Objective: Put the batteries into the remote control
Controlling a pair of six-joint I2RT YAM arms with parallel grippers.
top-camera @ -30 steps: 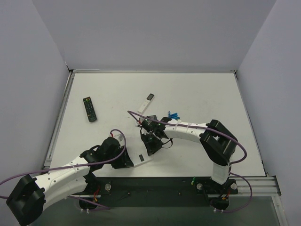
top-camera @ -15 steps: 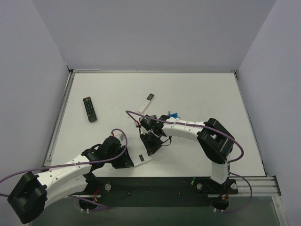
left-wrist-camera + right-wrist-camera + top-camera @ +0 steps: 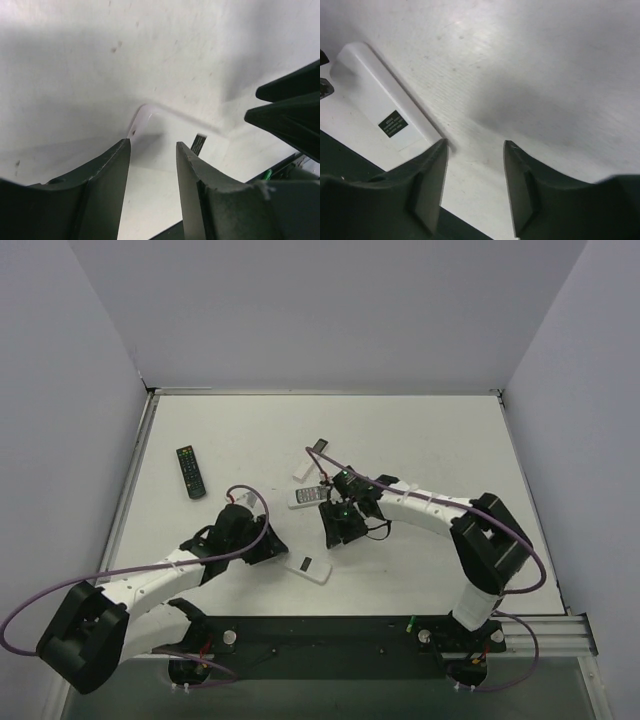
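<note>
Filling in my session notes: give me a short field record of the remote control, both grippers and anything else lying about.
remote control: flat on table, white back up, not gripped
left gripper: open, empty, remote control's corner just ahead
right gripper: open, empty, over bare table
black remote: far left, apart from both arms
batteries: cannot make out

Black remote [image 3: 190, 471]: flat, at 10 o'clock on the table [image 3: 440, 430].
White remote [image 3: 314, 456]: grey screen, toward 12 o'clock from centre.
</note>
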